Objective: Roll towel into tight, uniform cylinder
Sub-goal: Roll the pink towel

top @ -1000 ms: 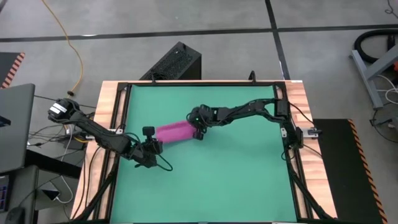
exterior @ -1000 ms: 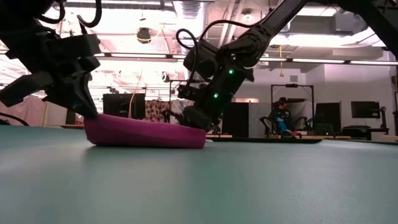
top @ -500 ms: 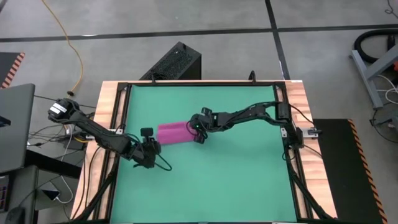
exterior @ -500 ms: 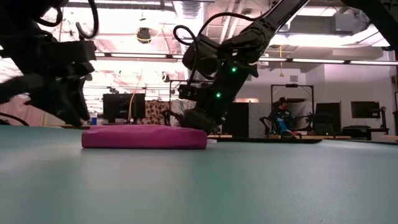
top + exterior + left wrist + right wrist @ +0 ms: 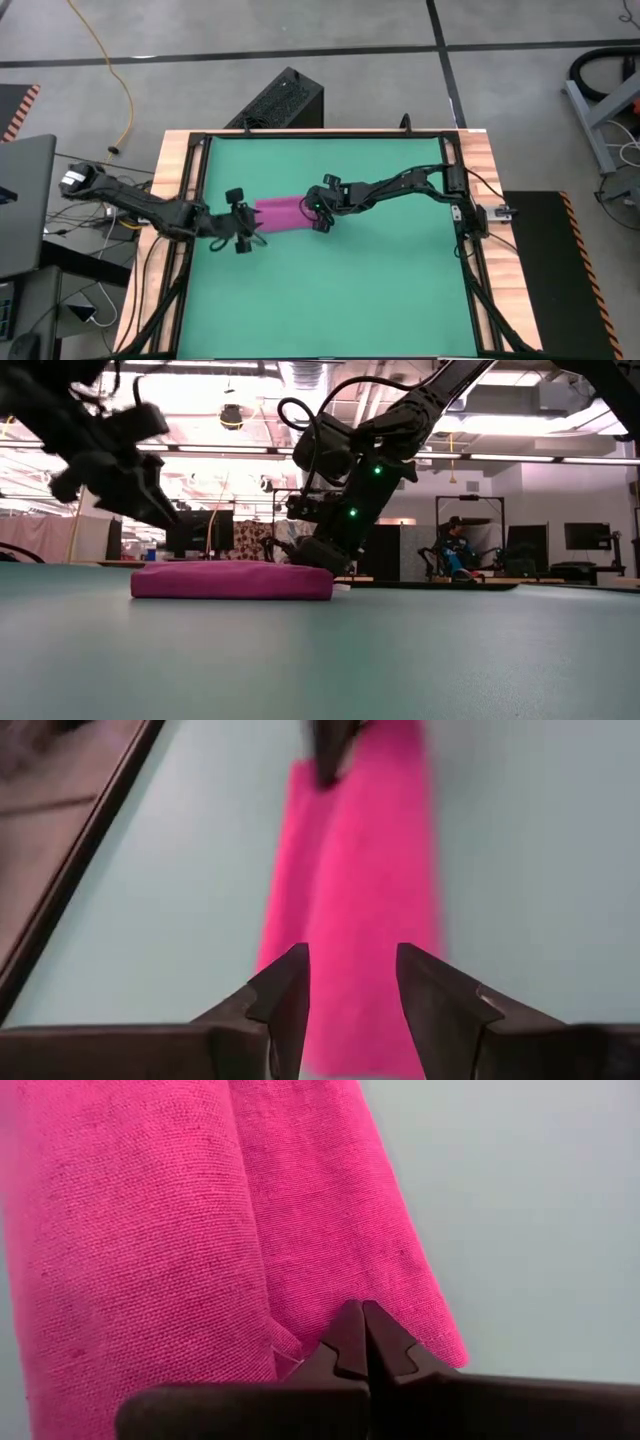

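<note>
Towel: small magenta-pink soft cloth (image 5: 281, 212), folded into a flat, low band lying on the green mat (image 5: 380, 290), stretched between the two grippers.
Right gripper: dark two-finger gripper (image 5: 320, 219) set down at the towel's end nearest it; fingertips pressed together at the cloth's edge, and whether any fabric is pinched between them cannot be told.
Left gripper: dark two-finger gripper (image 5: 185, 520) raised off the mat just above the towel's opposite end; fingers parted by a small gap, holding nothing, the pink cloth (image 5: 355, 890) stretching away beneath it.
</note>
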Robot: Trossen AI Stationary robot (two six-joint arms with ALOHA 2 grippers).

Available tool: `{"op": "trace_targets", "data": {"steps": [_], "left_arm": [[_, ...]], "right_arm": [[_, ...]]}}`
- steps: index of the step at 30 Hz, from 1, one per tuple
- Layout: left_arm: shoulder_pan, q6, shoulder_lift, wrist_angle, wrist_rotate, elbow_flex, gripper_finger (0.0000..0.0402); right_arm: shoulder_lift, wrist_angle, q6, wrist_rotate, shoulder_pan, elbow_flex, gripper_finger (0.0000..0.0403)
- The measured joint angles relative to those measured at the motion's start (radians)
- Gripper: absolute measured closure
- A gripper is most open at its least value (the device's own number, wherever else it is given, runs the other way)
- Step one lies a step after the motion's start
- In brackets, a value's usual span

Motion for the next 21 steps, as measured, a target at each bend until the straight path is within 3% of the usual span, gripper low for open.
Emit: {"op": "trace_targets", "data": {"steps": [5,10,21], "left_arm": [[0.131,0.032,-0.036,-0.007,0.066,-0.044,0.0257],[0.217,0.078,-0.023,0.044,0.259,-0.055,0.0257],[0.338,0.121,0.001,0.045,0.403,-0.056,0.0257]], "right_arm": [[0.000,0.000,-0.004,-0.002,0.000,0.000,0.0402],[0.000,0.005,-0.007,-0.003,0.000,-0.001,0.0402],[0.000,0.006,-0.015,-0.004,0.001,-0.001,0.0402]]}}
